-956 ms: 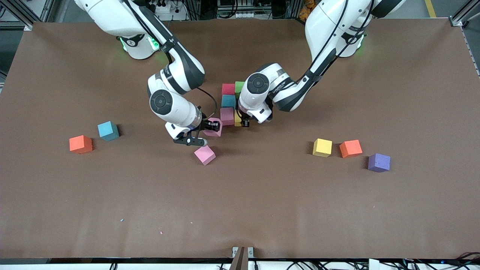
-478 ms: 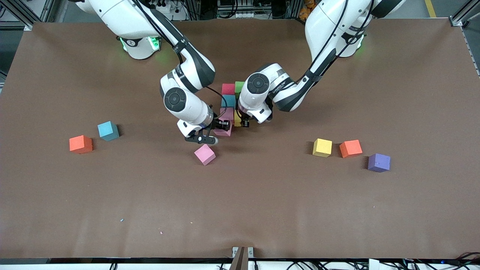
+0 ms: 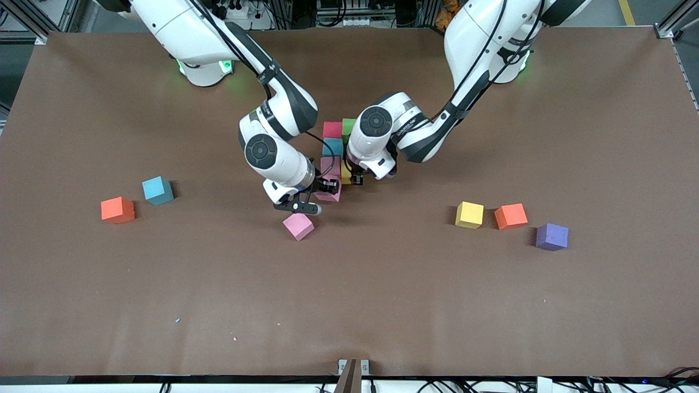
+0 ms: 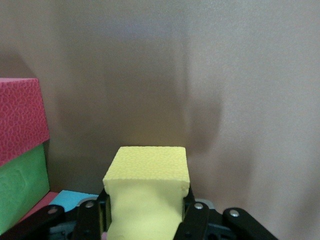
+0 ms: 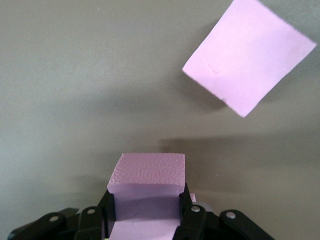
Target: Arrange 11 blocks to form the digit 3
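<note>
right claw (image 3: 323, 188) clamped on a pink foam cube (image 5: 147, 192), low beside the block column's near end | left claw (image 3: 354, 177) gripping a yellow foam cube (image 4: 146, 195) against the column | loose pink foam cube (image 3: 298, 226) just nearer the camera | brown worktop (image 3: 382, 295) open nearer the camera

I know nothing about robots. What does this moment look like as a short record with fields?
Right gripper: shut on a pink block, at the cluster's near end
Left gripper: shut on a yellow block, beside the cluster
Cluster: red, green, light blue and pink blocks touching, mid-table
Loose pink block: tilted, nearer the camera than the cluster
Right arm's end: orange block, light blue block
Left arm's end: yellow, orange and purple blocks in a row
</note>
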Tool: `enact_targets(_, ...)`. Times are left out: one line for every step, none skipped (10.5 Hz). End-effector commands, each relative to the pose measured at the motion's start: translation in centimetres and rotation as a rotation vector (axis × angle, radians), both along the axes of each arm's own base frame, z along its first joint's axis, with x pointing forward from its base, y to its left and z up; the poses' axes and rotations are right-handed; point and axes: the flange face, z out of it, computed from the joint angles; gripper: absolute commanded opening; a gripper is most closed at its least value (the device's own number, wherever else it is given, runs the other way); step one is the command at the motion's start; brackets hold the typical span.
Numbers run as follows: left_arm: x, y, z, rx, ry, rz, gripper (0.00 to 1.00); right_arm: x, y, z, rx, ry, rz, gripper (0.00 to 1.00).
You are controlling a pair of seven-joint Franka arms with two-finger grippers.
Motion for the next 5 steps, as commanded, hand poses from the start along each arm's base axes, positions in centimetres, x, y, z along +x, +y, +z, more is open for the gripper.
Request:
enact_targets(0.3, -0.2, -0.4, -0.005, -0.014, 0.004, 0.89, 0.9, 0.6, -0.1, -0.004, -0.05, 0.008, 0.06)
enact_targets(0.3, -0.2, -0.3, -0.003, -0.018, -0.004, 1.0, 0.9, 0.7, -1.0, -0.026, -0.077, 0.034, 0.06)
enact_targets(-0.5, -0.9, -0.2, -0.004, -0.02, -0.023, 1.0, 0.6, 1.4, -1.6, -0.025, -0.095, 0.045, 0.06)
enact_targets(-0.3, -0.8, -0.1, -0.004, -0.023, -0.017, 1.0, 0.4, 1.6, -1.5, -0.023, -0.101, 0.05, 0.06)
enact_targets(-0.2, -0.6, 0.1, -0.001, -0.023, -0.014, 1.0, 0.2, 1.7, -2.1, -0.033, -0.098, 0.061, 0.06)
